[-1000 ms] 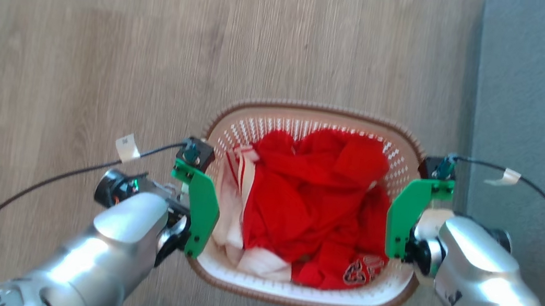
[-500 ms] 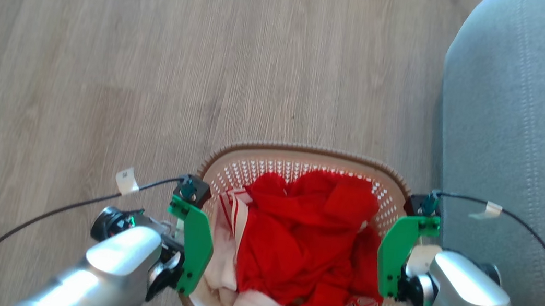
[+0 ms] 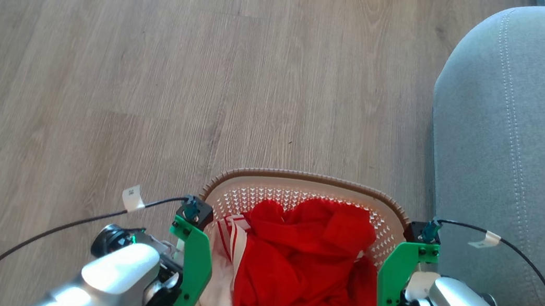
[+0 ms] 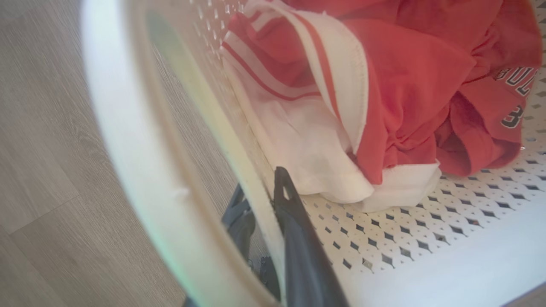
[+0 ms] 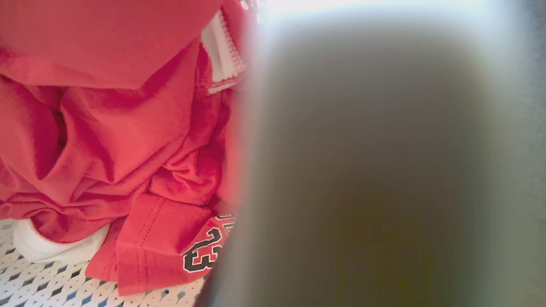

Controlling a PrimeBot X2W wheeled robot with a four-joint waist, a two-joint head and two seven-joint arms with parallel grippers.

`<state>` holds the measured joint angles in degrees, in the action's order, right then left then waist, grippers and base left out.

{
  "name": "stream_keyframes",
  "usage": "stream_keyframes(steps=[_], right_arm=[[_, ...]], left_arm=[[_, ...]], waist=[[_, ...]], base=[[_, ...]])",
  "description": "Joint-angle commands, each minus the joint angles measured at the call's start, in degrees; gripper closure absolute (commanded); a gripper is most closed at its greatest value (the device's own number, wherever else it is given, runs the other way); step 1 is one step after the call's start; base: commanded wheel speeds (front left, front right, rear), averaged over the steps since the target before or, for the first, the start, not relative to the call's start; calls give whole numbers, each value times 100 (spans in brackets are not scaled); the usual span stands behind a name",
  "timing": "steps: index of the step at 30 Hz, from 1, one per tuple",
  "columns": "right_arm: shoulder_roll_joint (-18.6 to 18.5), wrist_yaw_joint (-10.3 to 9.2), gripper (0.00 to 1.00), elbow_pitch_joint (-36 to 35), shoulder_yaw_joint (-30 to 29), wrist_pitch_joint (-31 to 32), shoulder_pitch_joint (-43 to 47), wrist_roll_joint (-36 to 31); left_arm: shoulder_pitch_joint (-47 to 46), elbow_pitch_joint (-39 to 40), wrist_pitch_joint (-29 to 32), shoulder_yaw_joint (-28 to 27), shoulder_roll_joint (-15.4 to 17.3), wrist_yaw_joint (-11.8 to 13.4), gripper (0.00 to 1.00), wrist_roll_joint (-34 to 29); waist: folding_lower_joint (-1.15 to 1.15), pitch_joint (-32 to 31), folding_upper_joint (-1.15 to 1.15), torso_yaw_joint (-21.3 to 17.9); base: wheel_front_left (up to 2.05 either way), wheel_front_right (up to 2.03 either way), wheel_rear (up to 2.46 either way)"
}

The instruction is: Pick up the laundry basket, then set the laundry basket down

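Wood: the floor [image 3: 104,73] fills the left and middle of the head view. Over 1 s its grain has slid down the frame, which is the camera moving, not the planks.
Left grip: the left pincer [image 4: 260,187] is narrow. Its 2 dark fingers clamp the side wall of the laundry basket [image 4: 426,230], 1 inside and 1 outside, in the lower middle of the left wrist view.
Basket: the laundry basket [image 3: 300,180] is at the bottom centre of the head view, between the 2 green plates [image 3: 194,264] on the wrists, with its near end cut by the bottom edge. 1 s ago it was mid-frame with its whole rim in view.
Load: the clothes [image 3: 305,262], red with white trim, lie heaped inside, and the heap is unchanged.
Right grip: the right pincer [image 3: 393,295] is at the basket's right side, in the lower right of the head view. I cannot tell whether it is wide or narrow, because a blurred grey mass close to the lens covers the right part of its own view.
Upholstery: the sofa [image 3: 518,127], grey, is at the right edge of the head view. 1 s ago it was a flat strip; now it shows a rounded, stitched corner.
Shift: the basket has kept its place between both arms while the floor and sofa slipped past. The floor dropped further down the frame than the rim did.
Meaning: the body is probably straightening with the basket carried up off the floor. The pick-up looks done or nearly so, and the setting-down remains.
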<state>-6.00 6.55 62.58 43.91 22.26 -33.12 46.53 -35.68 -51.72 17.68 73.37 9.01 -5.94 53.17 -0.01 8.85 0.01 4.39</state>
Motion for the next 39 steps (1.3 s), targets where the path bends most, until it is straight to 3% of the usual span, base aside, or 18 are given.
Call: stream_keyframes(steps=[1,39], right_arm=[[155,94,100,-162,165,-116,-10,-149],[239,94,100,-139,-94,-33,-5,-443]], left_arm=[[-203,379,6,-2,-62,-154,100,-170],[-79,619,95,-24,-34,43,100,-132]], waist=[[1,7,-1,10],[1,-66,-1,63]], base=[[0,0,0],[0,0,0]])
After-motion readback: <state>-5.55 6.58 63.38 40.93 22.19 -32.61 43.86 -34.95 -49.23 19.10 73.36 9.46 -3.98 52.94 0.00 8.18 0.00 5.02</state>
